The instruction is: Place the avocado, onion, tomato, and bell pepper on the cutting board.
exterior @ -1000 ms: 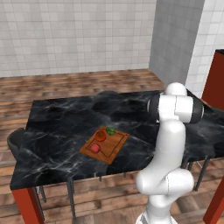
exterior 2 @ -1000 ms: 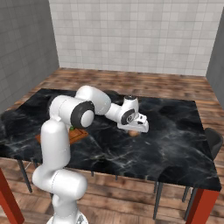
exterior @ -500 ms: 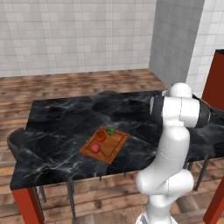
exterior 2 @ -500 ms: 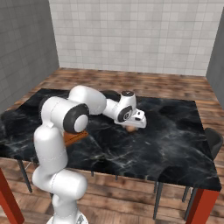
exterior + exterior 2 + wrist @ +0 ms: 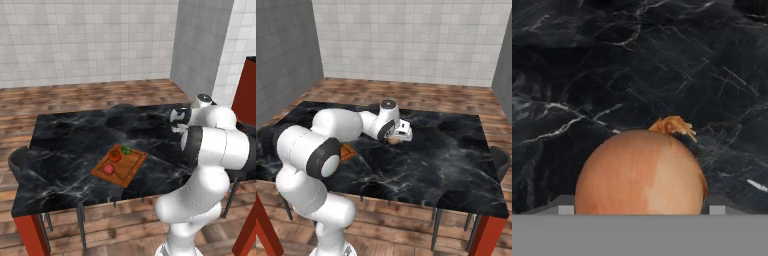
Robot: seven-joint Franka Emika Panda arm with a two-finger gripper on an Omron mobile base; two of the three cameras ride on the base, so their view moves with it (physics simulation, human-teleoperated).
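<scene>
Black marble table (image 5: 75, 145) under grey tiled walls, with the cutting board (image 5: 131, 170) near its front edge already carrying the green avocado (image 5: 126, 149), an orange-red tomato (image 5: 115, 155) and a red bell pepper (image 5: 108, 169). Swung a little further over the far side than a second ago, with the gripper (image 5: 401, 135) now carrying the onion (image 5: 641, 172). Looks closed around the onion, apparently pinching. Onion well apart from the board, last piece left to bring.

Cutting board (image 5: 131, 170): brown wooden rectangle, flat on black marble worktop (image 5: 70, 145). On it: green avocado (image 5: 126, 149), orange-red tomato (image 5: 115, 155), red bell pepper (image 5: 109, 169). Onion (image 5: 641, 172): tan-orange ball, dry tuft, held in the gripper above the worktop, well apart from board.
</scene>
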